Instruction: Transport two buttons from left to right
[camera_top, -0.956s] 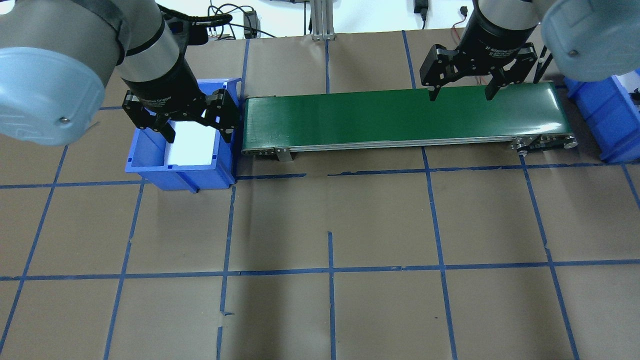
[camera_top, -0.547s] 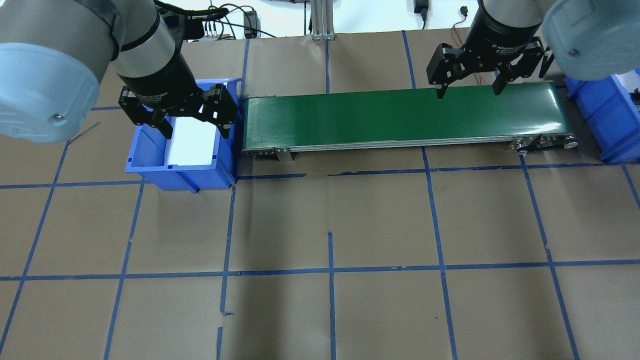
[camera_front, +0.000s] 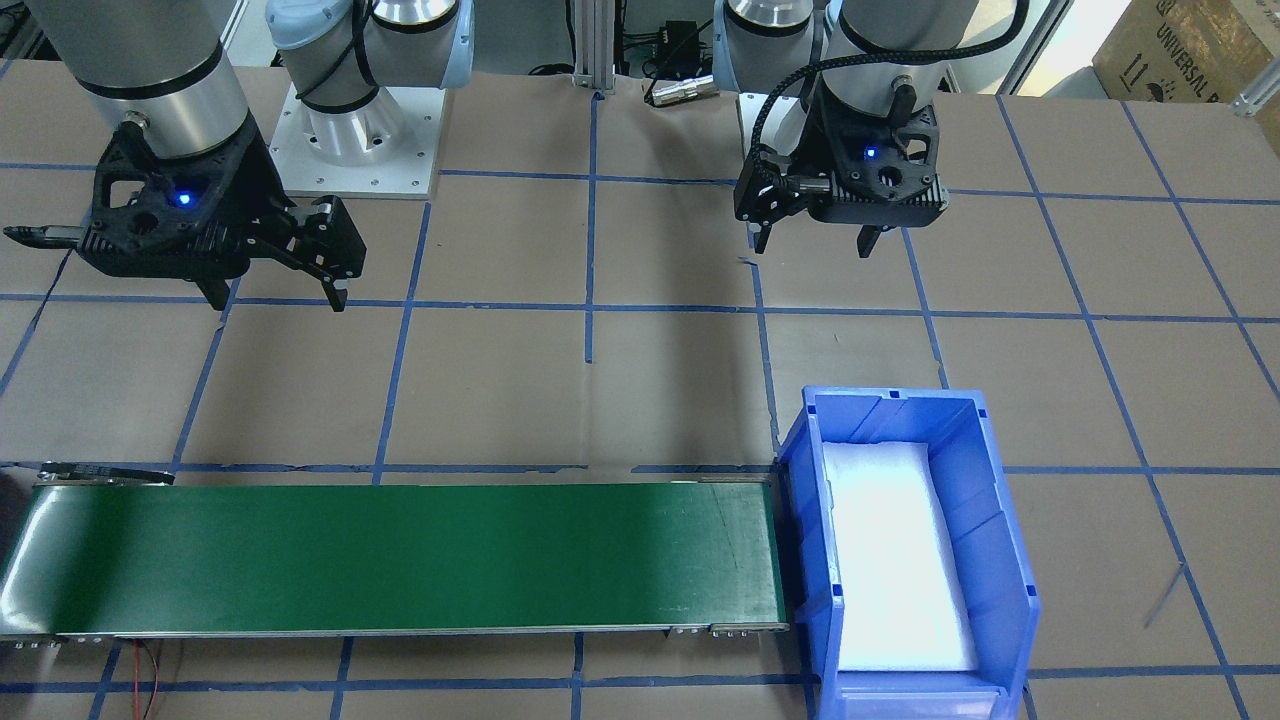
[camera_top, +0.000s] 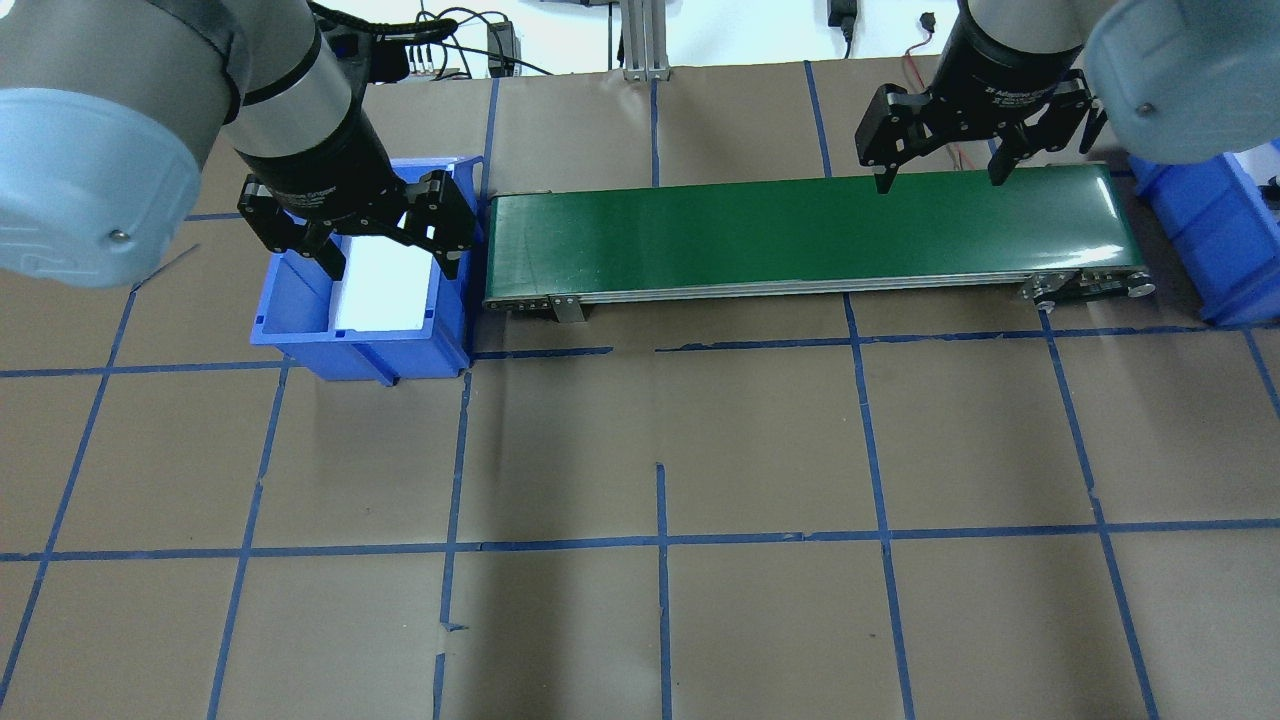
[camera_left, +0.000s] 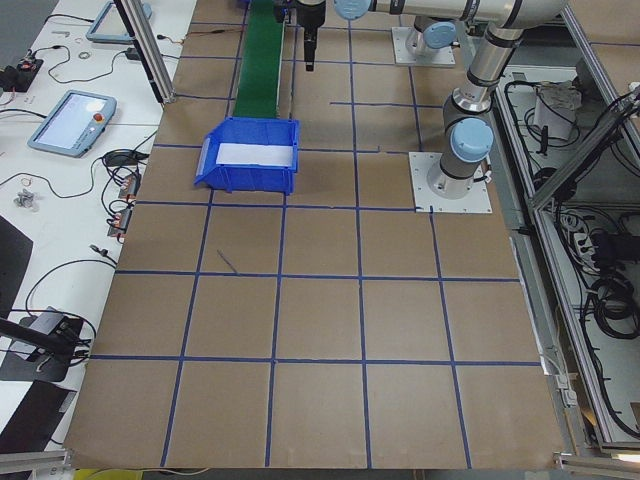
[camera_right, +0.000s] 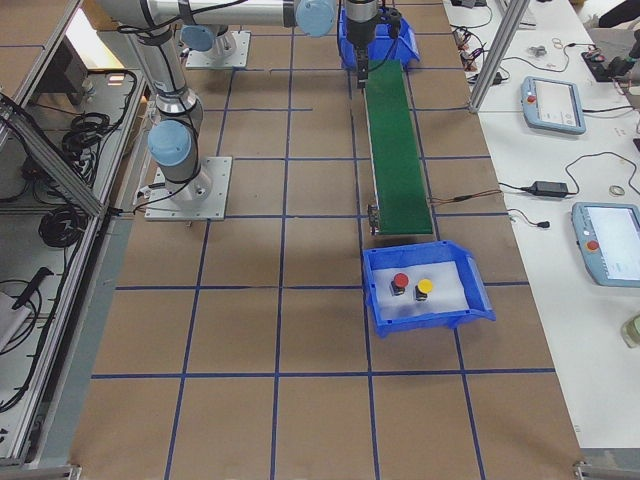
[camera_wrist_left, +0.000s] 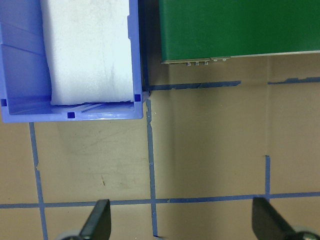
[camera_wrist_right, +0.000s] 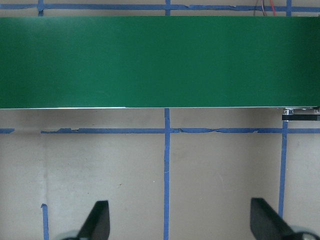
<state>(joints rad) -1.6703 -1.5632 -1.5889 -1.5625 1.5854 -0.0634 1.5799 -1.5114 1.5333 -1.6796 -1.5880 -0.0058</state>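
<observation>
The red-capped button (camera_right: 400, 281) and the yellow-capped button (camera_right: 424, 287) stand side by side on white foam in the right blue bin (camera_right: 430, 322), seen only in the exterior right view. My left gripper (camera_top: 393, 266) is open and empty, above the table beside the left blue bin (camera_top: 300, 300), which holds only white foam. It also shows in the front-facing view (camera_front: 813, 247). My right gripper (camera_top: 938, 184) is open and empty over the table in front of the green conveyor belt (camera_top: 800, 230). It also shows in the front-facing view (camera_front: 279, 302).
The conveyor belt (camera_front: 400, 555) runs between the left bin (camera_front: 990, 540) and the right bin (camera_top: 1200, 220); nothing lies on it. Brown paper with blue tape lines covers the table. Cables and operator pendants lie along the far side.
The left gripper has stayed in place beside the left bin. The right gripper has shifted a little to the right and farther back. Both stay open.
</observation>
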